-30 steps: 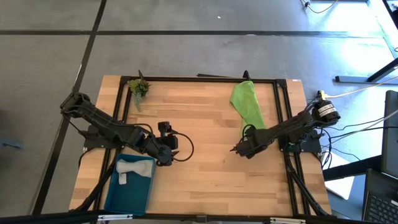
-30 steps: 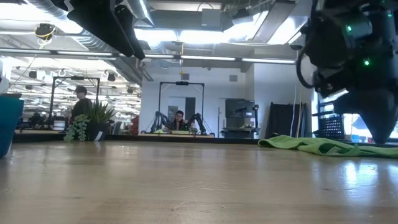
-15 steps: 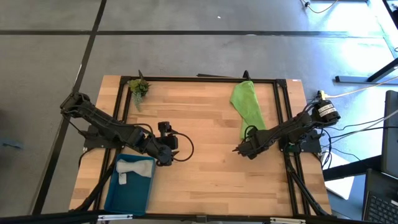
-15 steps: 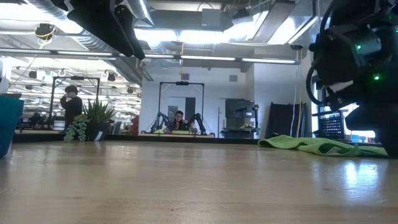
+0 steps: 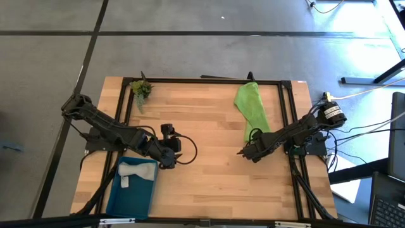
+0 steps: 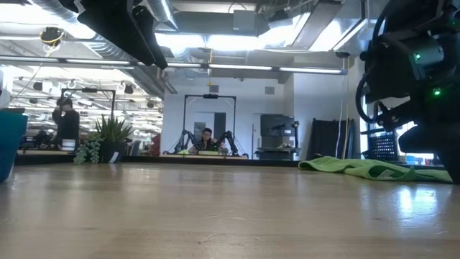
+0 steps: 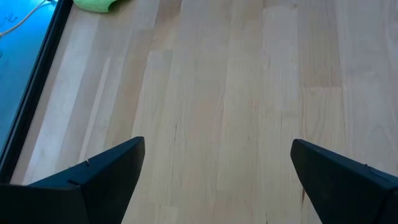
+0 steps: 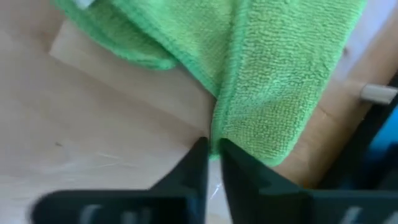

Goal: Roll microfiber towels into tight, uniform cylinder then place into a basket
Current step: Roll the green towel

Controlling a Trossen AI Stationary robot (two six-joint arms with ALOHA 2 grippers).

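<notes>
The lime green towel (image 5: 252,105) lies lengthwise front-to-back on the worktop (image 5: 209,164); the right gripper (image 8: 213,151) pinches its near edge, the left gripper (image 7: 214,168) gapes wide.

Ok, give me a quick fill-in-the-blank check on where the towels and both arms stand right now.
1. The right gripper has its fingers pinched on an edge of the ____ towel.
2. The grey towel lies inside the ____ basket.
3. The left gripper, over bare wood beside the basket, has its fingers ____.
4. The plant sprig sits at the table's far-____ corner.

Missing words: green; teal; open; left
</notes>
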